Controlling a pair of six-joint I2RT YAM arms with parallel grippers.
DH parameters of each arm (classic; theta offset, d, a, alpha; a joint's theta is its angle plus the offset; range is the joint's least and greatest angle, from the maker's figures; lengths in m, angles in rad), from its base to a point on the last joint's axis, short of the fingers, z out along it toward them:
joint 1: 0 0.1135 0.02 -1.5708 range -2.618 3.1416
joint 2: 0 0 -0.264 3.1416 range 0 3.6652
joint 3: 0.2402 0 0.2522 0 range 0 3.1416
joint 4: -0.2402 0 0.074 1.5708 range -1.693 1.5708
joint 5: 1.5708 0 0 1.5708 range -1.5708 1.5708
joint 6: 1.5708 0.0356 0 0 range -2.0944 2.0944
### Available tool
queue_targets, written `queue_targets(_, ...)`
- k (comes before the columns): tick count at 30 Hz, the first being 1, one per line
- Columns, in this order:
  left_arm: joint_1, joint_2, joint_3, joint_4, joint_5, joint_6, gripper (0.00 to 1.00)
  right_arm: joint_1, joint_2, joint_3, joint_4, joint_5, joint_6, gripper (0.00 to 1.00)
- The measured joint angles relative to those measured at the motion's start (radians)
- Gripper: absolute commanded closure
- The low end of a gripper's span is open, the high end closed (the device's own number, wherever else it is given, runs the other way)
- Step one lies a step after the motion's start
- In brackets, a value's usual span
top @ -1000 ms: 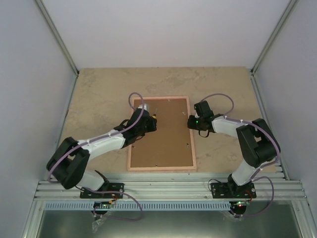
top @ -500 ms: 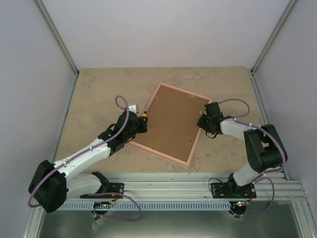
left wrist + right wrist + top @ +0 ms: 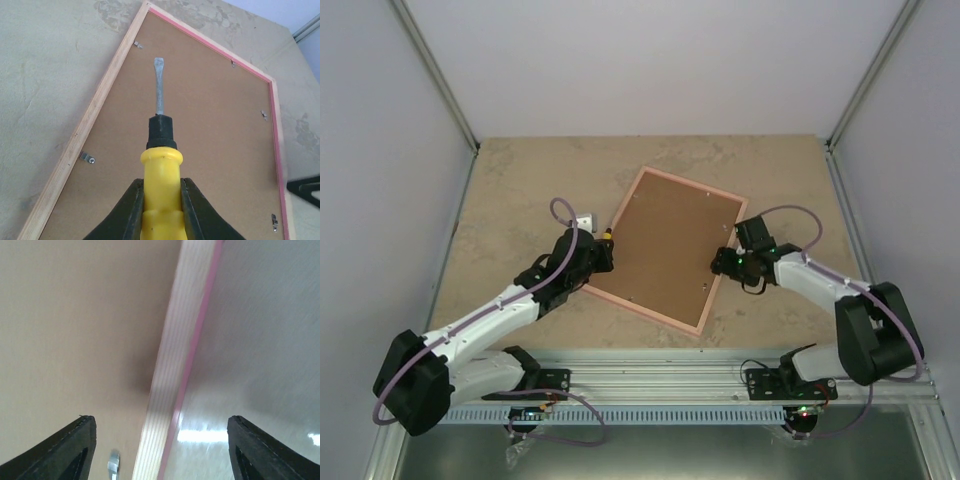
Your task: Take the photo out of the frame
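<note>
The pink frame lies face down and skewed on the table, its brown backing board up. The photo is hidden under that board. My left gripper is at the frame's left edge, shut on a yellow-handled screwdriver. Its flat blade points over the board near the far left corner. My right gripper hangs open over the frame's right edge, one finger above the board, the other above the table. Small metal clips line the inner rim.
Beige stone-look table with grey walls on three sides. An aluminium rail carrying both arm bases runs along the near edge. The right gripper's black tip shows at the right of the left wrist view.
The frame has swung from square to skewed, its far end turned right. My right gripper has opened and slid nearer along the right edge. The left gripper keeps its grip on the screwdriver.
</note>
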Motion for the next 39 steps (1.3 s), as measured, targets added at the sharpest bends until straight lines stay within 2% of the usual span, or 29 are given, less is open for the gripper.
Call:
queue_targets(8, 0.0, -0.015, 0.0, 0.0, -0.004, 0.001, 1.0, 0.132, -0.119, -0.097, -0.095, -0.107, -0.089, 0.22)
queue_targets(16, 0.0, -0.015, 0.0, 0.0, -0.006, 0.001, 1.0, 0.332, -0.094, -0.113, -0.081, -0.175, -0.068, 0.22)
queue_targets(24, 0.0, -0.024, -0.005, -0.008, -0.043, 0.0, 1.0, 0.501, 0.085, 0.03, -0.017, -0.188, -0.018, 0.22)
queue_targets(29, 0.001, -0.041, -0.011, -0.023, -0.079, -0.006, 1.0, 0.572, 0.272, 0.209, 0.037, -0.185, -0.021, 0.23)
queue_targets(34, 0.023, -0.055, -0.024, -0.022, -0.084, -0.016, 1.0, 0.596, 0.383, 0.349, 0.062, -0.19, -0.06, 0.23)
queue_targets(39, 0.063, -0.056, -0.034, -0.022, -0.076, -0.028, 1.0, 0.584, 0.389, 0.403, 0.042, -0.176, -0.125, 0.23)
